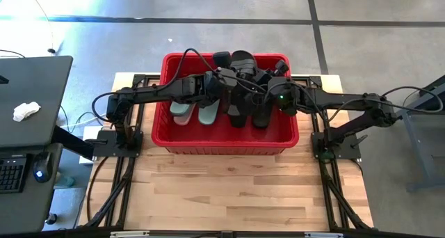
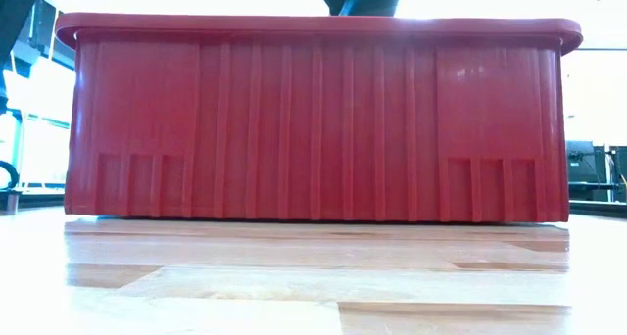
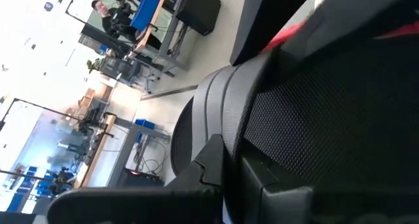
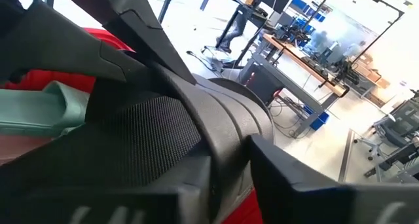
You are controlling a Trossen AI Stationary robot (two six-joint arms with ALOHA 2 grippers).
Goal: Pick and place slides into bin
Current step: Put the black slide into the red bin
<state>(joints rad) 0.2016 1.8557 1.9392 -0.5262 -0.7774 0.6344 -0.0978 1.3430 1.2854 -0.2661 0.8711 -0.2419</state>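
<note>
The red bin (image 1: 226, 142) stands on the wooden table and fills the low view (image 2: 313, 119). Two sage-green slides (image 1: 197, 113) and black slides (image 1: 249, 113) lie inside it. Both arms reach over the bin from its two sides. My left gripper (image 1: 224, 79) and my right gripper (image 1: 272, 81) are at the bin's far part, each close against a black slide (image 1: 243, 60) raised near the rim. A black slide fills the left wrist view (image 3: 294, 112) and the right wrist view (image 4: 150, 139). A green slide (image 4: 46, 109) shows beside it. My left gripper is shut on a black slide at its strap edge (image 3: 219, 119), coming level from the table's left. The slide is tilted, held up over the bin. The finger itself hides the place of contact. My right gripper is closing on a black slide beside its textured footbed (image 4: 222, 139), coming level from the table's right. The slide is tilted above the slides in the bin. The finger (image 4: 301, 171) covers the exact spot.
The bin's thick rim (image 2: 313, 26) and walls are below both grippers. Bare wooden table (image 1: 229, 189) lies on the near side of the bin. A dark desk with a keyboard (image 1: 10, 172) stands to the left, off the table.
</note>
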